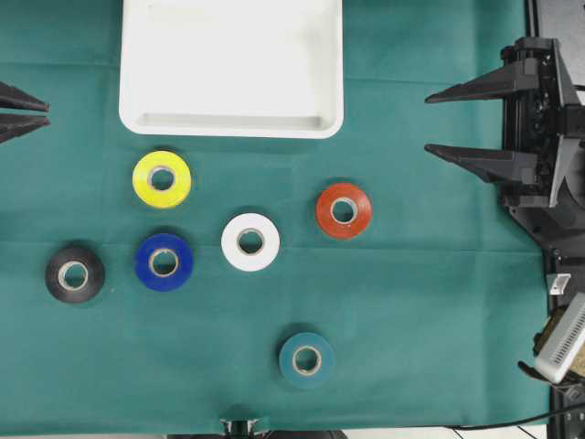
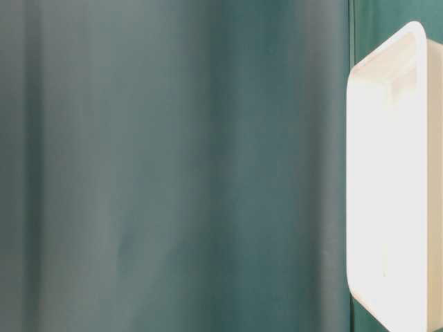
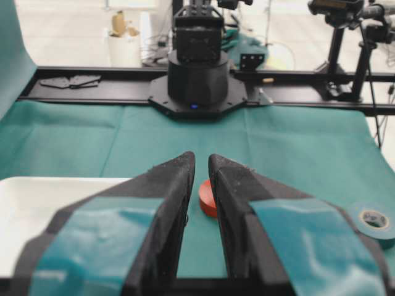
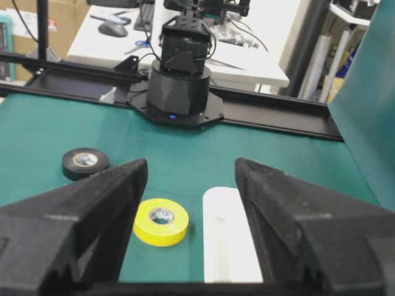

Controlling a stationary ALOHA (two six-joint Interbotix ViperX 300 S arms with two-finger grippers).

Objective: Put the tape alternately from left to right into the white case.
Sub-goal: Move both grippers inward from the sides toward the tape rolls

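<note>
Rolls of tape lie flat on the green cloth between the two grippers, none in the shallow white plastic case. The left gripper, jaws nearly together and holding nothing, has the black roll, yellow roll and blue roll nearest. The right gripper, jaws spread wide and empty, has the red-orange roll nearest; the white roll and teal roll lie farther off.

6 rolls: yellow, white, teal, black, red-orange, blue; white case; green cloth
</note>
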